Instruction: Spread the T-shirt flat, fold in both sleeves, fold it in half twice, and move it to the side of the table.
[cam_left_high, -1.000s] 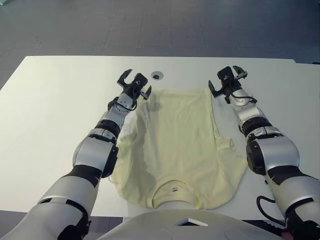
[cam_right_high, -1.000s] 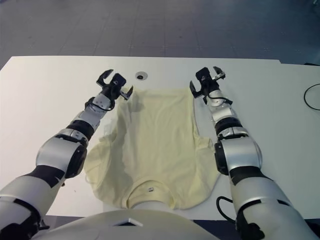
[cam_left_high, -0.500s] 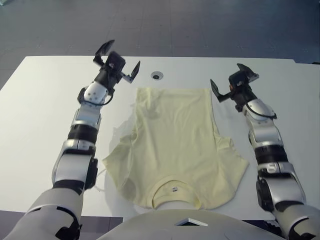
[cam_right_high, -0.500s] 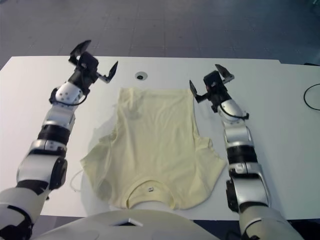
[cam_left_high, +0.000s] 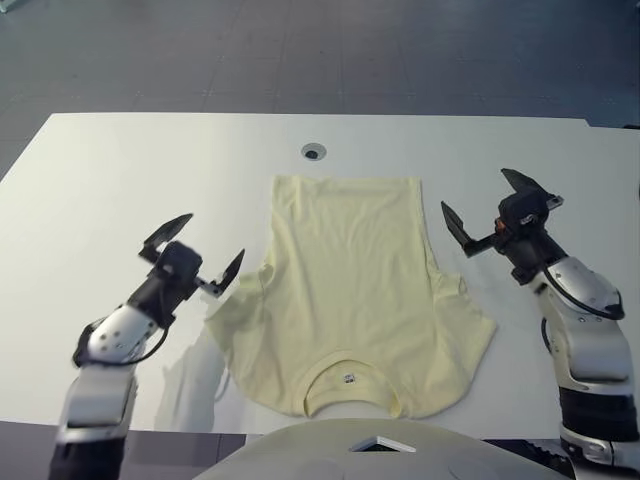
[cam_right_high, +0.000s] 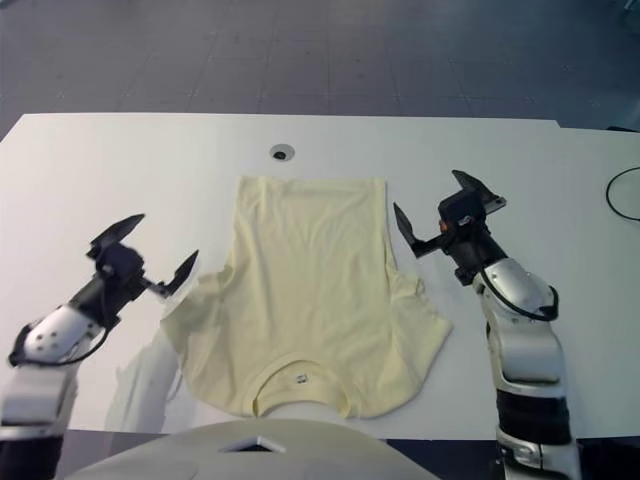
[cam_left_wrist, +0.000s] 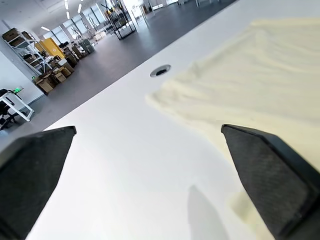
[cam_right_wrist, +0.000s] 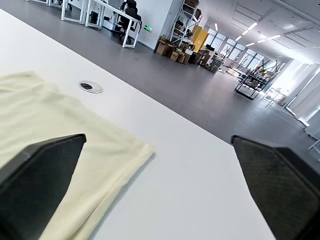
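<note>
- Lying near the middle of the table (cam_left_high: 120, 170), the pale yellow T-shirt (cam_left_high: 350, 290) has its collar (cam_left_high: 348, 385) toward the robot and its hem (cam_left_high: 345, 180) toward the far edge.
- It looks like thin, limp cloth: light, soft, not fragile, and likely to drag and wrinkle rather than slide as one piece.
- The body is mostly smooth. The left sleeve (cam_left_high: 235, 310) is rumpled and slightly curled at its upper edge, and the right sleeve (cam_left_high: 468, 325) lies flatter.
- Sensible places to pinch are the outer sleeve edges or cuffs, taking one layer low against the tabletop.
- The left gripper (cam_left_high: 216, 234) hovers just beside the left sleeve with its fingers spread wide, holding nothing.
- The right gripper (cam_left_high: 473, 188) hangs near the shirt's right side, above the sleeve, equally wide open and empty.
- A round cable hole (cam_left_high: 314, 151) sits just beyond the hem.
</note>
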